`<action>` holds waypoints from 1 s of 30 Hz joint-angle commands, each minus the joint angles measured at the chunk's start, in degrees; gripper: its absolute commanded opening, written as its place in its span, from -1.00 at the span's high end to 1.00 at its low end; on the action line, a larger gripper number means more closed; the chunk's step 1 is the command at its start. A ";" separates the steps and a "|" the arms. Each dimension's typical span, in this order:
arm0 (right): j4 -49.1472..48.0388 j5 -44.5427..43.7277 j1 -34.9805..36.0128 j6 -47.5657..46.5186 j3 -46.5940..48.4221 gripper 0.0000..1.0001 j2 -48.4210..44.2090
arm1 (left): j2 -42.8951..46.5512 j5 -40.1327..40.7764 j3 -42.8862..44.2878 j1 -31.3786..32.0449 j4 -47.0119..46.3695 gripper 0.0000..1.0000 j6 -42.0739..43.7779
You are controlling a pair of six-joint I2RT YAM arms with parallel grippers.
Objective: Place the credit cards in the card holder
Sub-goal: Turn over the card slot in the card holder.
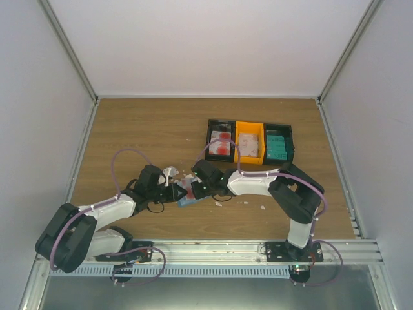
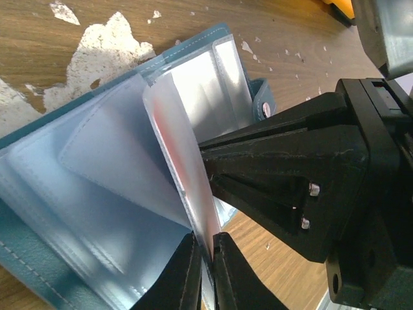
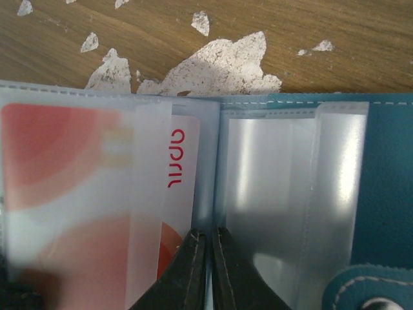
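The blue card holder (image 1: 188, 202) lies open on the table between both arms, its clear sleeves (image 2: 97, 187) facing up. A white credit card with red patches (image 3: 58, 168) sits partly inside a left-hand sleeve. My left gripper (image 2: 206, 258) is shut on the clear sleeve page around this card (image 2: 187, 168), which stands edge-on in the left wrist view. My right gripper (image 3: 208, 248) is shut on a clear sleeve page at the holder's fold, beside the teal cover (image 3: 387, 194). Its black fingers (image 2: 258, 161) press against the card from the right. More credit cards (image 1: 221, 145) lie in the tray.
A black-and-orange three-compartment tray (image 1: 210, 123) stands at the back right with red-blotched, pale (image 1: 250, 145) and teal cards (image 1: 276, 147). Irregular white scraps (image 3: 219, 64) are scattered on the wooden table around the holder. Grey walls enclose the table.
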State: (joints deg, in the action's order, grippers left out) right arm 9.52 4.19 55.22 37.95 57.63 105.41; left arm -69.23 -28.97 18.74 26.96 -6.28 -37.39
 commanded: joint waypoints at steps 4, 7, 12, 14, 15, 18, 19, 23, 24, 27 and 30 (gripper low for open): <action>1.77 -0.78 0.68 1.11 -3.20 0.66 -2.35 | -0.23 -1.73 3.28 0.04 -0.95 1.00 2.95; 4.39 -4.77 0.69 2.52 -3.61 0.48 -6.21 | 0.43 0.01 5.11 0.02 4.25 1.00 4.86; 10.28 -11.78 0.68 4.53 -3.82 0.34 -9.27 | 1.18 0.82 7.94 -0.18 12.32 1.00 8.06; 11.15 -12.68 0.68 3.85 -4.41 0.32 -9.36 | 1.44 1.15 8.70 -0.24 14.33 1.00 8.21; 11.36 -12.90 0.74 3.73 -4.84 0.33 -9.22 | 1.40 1.26 9.30 -0.30 15.07 1.00 7.76; 10.89 -12.75 0.73 4.32 -6.44 0.31 -8.99 | 0.65 1.19 12.08 -0.42 16.94 1.00 6.13; 10.57 -12.54 0.76 4.58 -7.00 0.31 -8.95 | 0.32 1.00 12.74 -0.42 17.08 1.00 5.72; 8.01 -10.19 0.76 5.07 -8.88 0.23 -9.17 | -2.72 3.74 14.91 -0.42 20.32 1.00 6.10; 7.23 -9.65 0.76 5.24 -9.27 0.20 -9.20 | -3.51 4.14 15.07 -0.42 20.57 1.00 6.10; 4.72 -8.04 0.78 6.09 -10.57 0.16 -9.48 | -5.13 4.29 14.95 -0.32 20.40 1.00 5.55; 1.56 -5.91 0.76 6.66 -11.89 0.16 -9.94 | -6.01 4.98 15.58 -0.33 20.55 0.99 5.32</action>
State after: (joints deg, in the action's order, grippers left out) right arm 14.50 -4.95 55.40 42.61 48.45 95.57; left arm -74.15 -25.52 32.91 26.87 13.74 -31.64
